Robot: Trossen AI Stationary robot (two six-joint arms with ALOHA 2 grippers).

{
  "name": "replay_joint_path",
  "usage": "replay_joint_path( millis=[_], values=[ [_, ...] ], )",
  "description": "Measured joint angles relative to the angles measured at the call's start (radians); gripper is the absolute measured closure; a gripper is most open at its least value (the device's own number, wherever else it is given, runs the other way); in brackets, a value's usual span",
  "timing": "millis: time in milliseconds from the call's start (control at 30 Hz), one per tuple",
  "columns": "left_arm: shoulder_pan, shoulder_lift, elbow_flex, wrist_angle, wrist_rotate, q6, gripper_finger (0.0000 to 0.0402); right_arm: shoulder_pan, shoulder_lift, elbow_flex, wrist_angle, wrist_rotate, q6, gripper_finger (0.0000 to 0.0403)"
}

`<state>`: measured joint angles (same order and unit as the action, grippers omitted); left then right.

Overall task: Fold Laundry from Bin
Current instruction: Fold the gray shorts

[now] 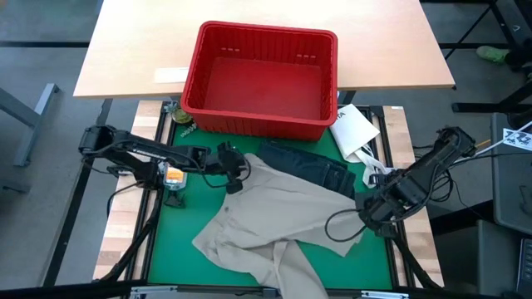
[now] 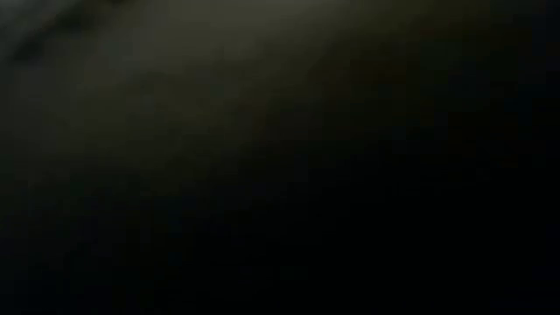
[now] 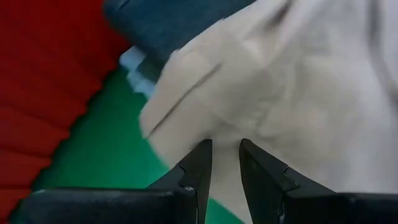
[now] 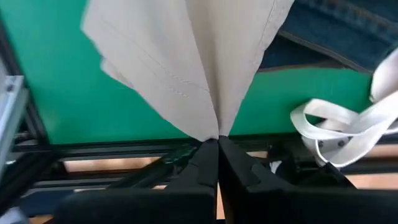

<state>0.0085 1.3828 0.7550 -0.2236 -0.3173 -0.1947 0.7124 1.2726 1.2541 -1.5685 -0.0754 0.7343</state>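
Tan khaki trousers (image 1: 274,218) lie crumpled across the green mat, partly over dark blue denim jeans (image 1: 316,166) that rest flat just in front of the red bin (image 1: 262,79). The bin's floor shows bare. My left gripper (image 1: 235,178) is at the trousers' far left corner, its fingers a narrow gap apart. My right gripper (image 1: 368,214) is at the trousers' right edge, shut on the cloth (image 4: 217,142). The low view is dark and shows nothing. My left gripper has its two fingers parted over a corner of the tan trousers (image 3: 225,134), coming slanting down from the table's left. How many layers are between them, if any, cannot be told. The cloth lies on the mat and on the jeans. My right gripper pinches a gathered bunch of the trousers' right edge (image 4: 216,127) between its shut fingers, from above, pointing down. The cloth fans out from the pinch in folds toward the mat's middle, several layers drawn together.
A white packet (image 1: 353,129) with white strap loops (image 4: 336,134) lies on the mat's right side by the bin's corner. The bin stands at the far edge, half on a light wooden table (image 1: 133,50). Black frame rails (image 4: 124,152) border the mat.
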Motion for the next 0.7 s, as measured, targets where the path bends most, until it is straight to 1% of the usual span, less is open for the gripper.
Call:
replay_joint_path(
  millis=[133, 300, 400, 500, 633, 700],
  values=[
    [0.044, 0.042, 0.0, 0.018, -0.012, 0.035, 0.0322, 0.0, 0.005, -0.064, 0.0, 0.015, 0.0, 0.0403],
    [0.076, 0.054, 0.0, 0.048, -0.015, 0.049, 0.0322, 0.0, 0.006, -0.11, -0.002, 0.023, 0.001, 0.0402],
    [0.084, 0.051, 0.0, 0.066, -0.016, 0.05, 0.0322, 0.0, 0.006, -0.114, -0.003, 0.023, 0.006, 0.0389],
    [0.088, 0.045, 0.0, 0.093, -0.017, 0.076, 0.0322, 0.0, 0.006, -0.114, -0.005, 0.03, 0.032, 0.0358],
    [0.088, 0.027, 0.0, 0.104, -0.017, 0.123, 0.0322, 0.0, 0.006, -0.115, -0.005, 0.027, 0.055, 0.0298],
    [0.088, 0.011, 0.0, 0.103, -0.022, 0.127, 0.0322, 0.0, 0.006, -0.115, -0.005, 0.004, 0.047, 0.0272]
  ],
)
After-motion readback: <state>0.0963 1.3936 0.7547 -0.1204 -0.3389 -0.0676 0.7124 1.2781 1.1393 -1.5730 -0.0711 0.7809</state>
